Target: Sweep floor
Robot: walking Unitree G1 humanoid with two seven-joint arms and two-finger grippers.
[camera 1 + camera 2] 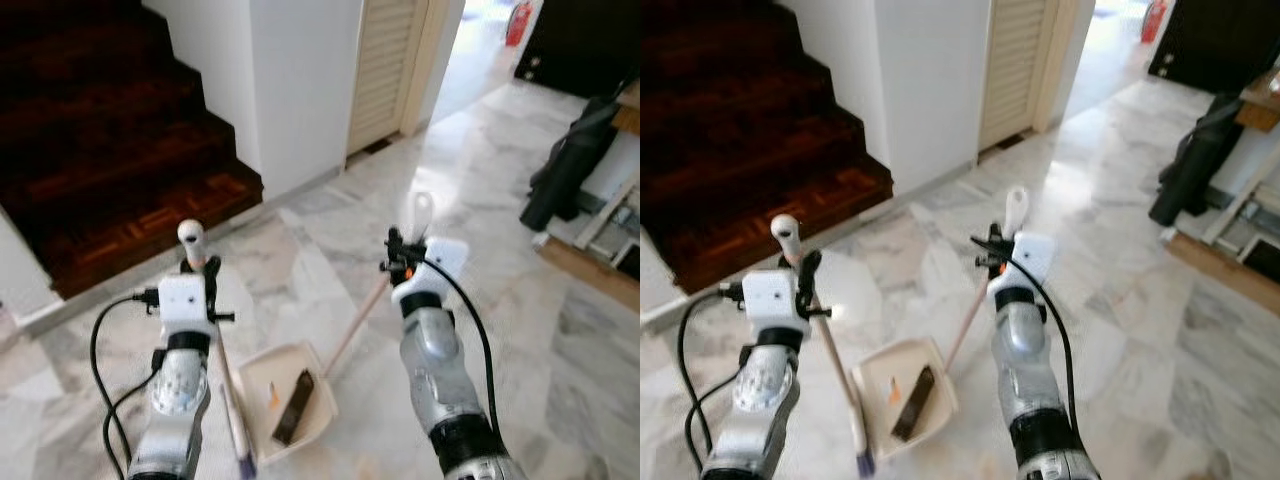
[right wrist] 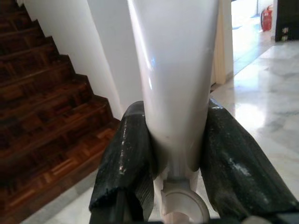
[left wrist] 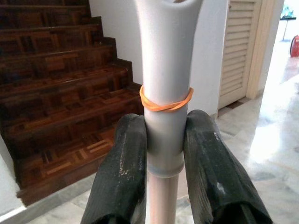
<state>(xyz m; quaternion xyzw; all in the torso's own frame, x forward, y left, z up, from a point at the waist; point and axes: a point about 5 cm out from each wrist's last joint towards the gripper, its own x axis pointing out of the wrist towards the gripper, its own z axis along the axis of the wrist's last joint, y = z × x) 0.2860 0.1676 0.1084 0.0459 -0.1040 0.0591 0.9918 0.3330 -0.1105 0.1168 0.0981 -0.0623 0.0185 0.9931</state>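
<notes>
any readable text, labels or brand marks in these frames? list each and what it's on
None legible.
Left gripper grips the broom handle: plain grey, an orange rubber band, no print.
Right gripper grips the dustpan handle: plain white, no marking.
Dustpan: no label visible.
Red fire extinguisher by the far doorway: any label too small and blurred to read.

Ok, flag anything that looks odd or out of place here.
An orange rubber band is wrapped round the broom handle above the left gripper. Otherwise nothing: debris sits inside the dustpan.
</notes>
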